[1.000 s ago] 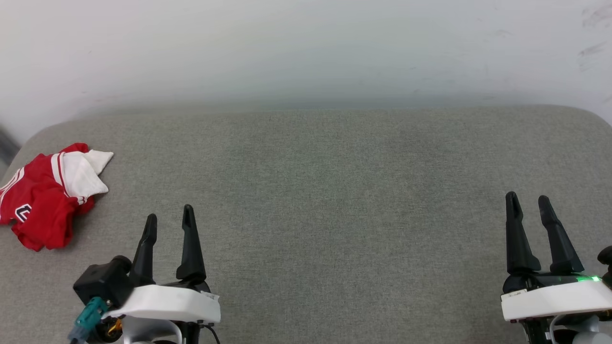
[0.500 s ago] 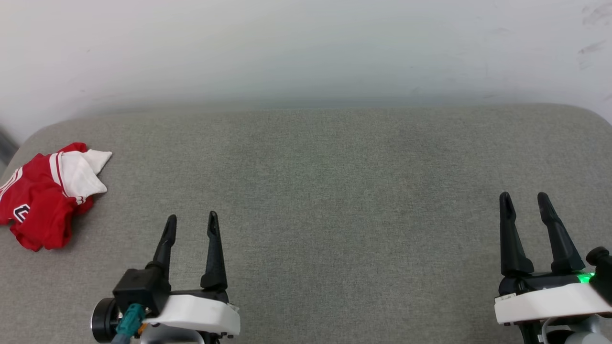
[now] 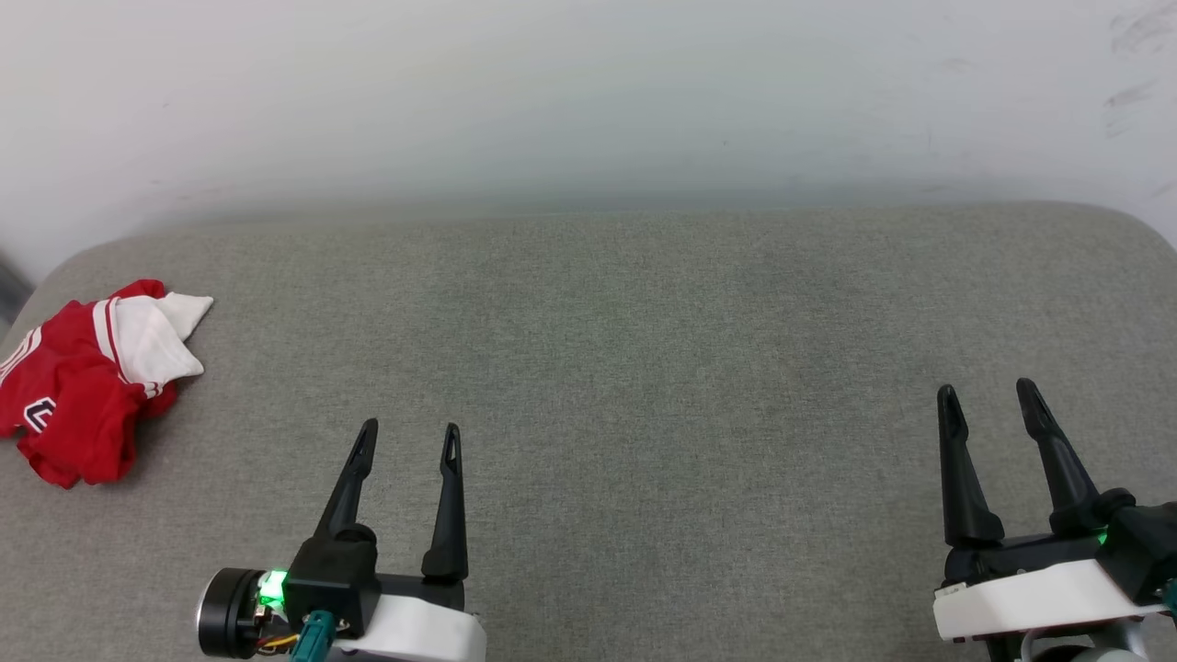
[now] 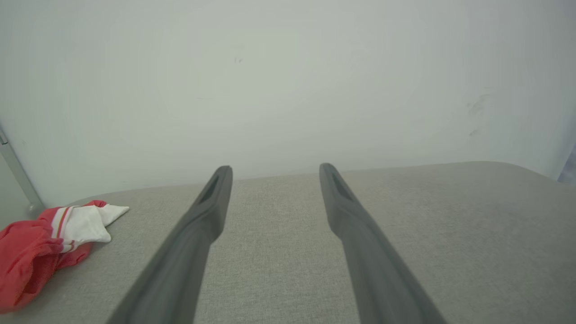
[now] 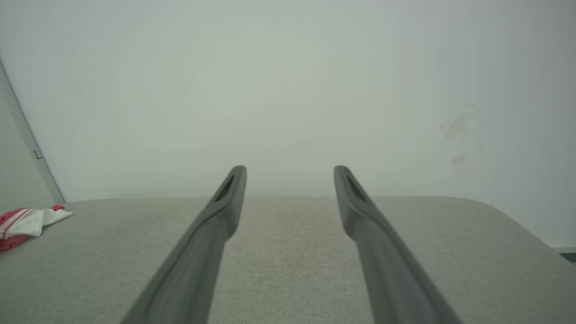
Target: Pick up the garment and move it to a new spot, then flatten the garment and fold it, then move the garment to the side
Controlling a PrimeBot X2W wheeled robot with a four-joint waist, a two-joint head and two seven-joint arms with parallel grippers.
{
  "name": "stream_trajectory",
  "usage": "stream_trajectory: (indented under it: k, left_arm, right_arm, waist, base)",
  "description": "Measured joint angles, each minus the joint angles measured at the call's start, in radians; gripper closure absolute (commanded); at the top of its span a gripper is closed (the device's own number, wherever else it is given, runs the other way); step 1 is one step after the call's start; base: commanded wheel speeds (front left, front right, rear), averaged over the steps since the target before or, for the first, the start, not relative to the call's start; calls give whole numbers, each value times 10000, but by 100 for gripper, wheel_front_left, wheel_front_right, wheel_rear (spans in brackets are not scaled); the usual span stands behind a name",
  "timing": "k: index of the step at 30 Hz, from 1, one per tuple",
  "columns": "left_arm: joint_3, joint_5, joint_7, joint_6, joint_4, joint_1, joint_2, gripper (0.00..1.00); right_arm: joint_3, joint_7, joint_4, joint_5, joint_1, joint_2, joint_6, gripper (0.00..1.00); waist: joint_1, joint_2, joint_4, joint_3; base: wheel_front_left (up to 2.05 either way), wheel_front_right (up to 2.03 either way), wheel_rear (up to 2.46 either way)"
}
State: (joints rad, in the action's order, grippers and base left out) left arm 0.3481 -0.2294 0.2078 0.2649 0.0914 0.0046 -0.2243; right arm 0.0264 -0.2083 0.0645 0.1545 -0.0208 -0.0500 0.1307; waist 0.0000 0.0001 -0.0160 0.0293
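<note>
The garment (image 3: 87, 382) lies crumpled at the far left edge of the grey padded surface (image 3: 644, 349), red with a white sleeve on top and a bit of black lettering. It also lies low left in the left wrist view as the garment (image 4: 49, 243) and at the left edge of the right wrist view as the garment (image 5: 27, 222). My left gripper (image 3: 409, 439) stands open at the lower left, well right of the garment, holding nothing. Open and empty too, my right gripper (image 3: 988, 400) is at the lower right. Bare fabric shows between the left gripper (image 4: 275, 172) fingers and the right gripper (image 5: 290, 173) fingers.
A pale wall (image 3: 588, 92) rises right behind the surface's far edge, with faint scuffs at the upper right. The surface's corners are rounded. A grey vertical strip (image 5: 27, 135) runs along the wall at the left.
My left gripper has drawn back and moved right, away from the garment. My right gripper has slid slightly left and lower. The garment has not moved.
</note>
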Motion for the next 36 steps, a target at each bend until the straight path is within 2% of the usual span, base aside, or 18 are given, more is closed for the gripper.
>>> stream_trajectory:
  k: [4, 6, 10, 16, 19, 26, 29, 36]
  left_arm:
    - [-142, -21, 136, -249, 58, 46, 228, 0]
    - [-468, -198, 173, -552, 107, 128, 472, 0]
    - [-1179, -211, 249, -1367, 142, 306, 897, 0]
    - [-2242, -65, 359, -2865, -180, 604, 1463, 0]
    - [-2560, 196, 422, -3329, -213, 627, 1641, 0]
    - [-2575, 349, 539, -3791, -834, 742, 1722, 0]
    - [-2410, 48, 550, -3858, -1528, 810, 1726, 0]
    - [-2458, -40, 550, -3927, -1699, 710, 1733, 0]
  right_arm:
    - [-56, -128, 146, -568, -12, 0, 2, 0]
    - [-36, -173, 182, -439, -16, 0, 2, 0]
    - [59, -245, 100, 48, -53, -2, 2, 0]
    - [-38, -374, -44, -94, -155, -2, 2, 0]
    - [-84, -391, -71, -240, -161, -4, 2, 0]
    - [-146, -525, -94, -619, -197, -4, 2, 0]
    - [-98, -548, -171, -545, -208, -4, 2, 0]
    - [-81, -550, -307, -341, -218, -4, 2, 0]
  waist:
    - [0, 0, 6, 35]
    - [0, 0, 12, 59]
    - [0, 0, 36, 111]
    - [0, 0, 43, 153]
    - [0, 0, 44, 173]
    - [0, 0, 24, 177]
    - [0, 0, 16, 131]
    - [-1, 0, 0, 110]
  base:
    - [0, 0, 0]
    - [0, 0, 0]
    - [0, 0, 0]
    - [0, 0, 0]
    - [0, 0, 0]
    - [0, 0, 0]
    - [0, 0, 0]
    - [0, 0, 0]
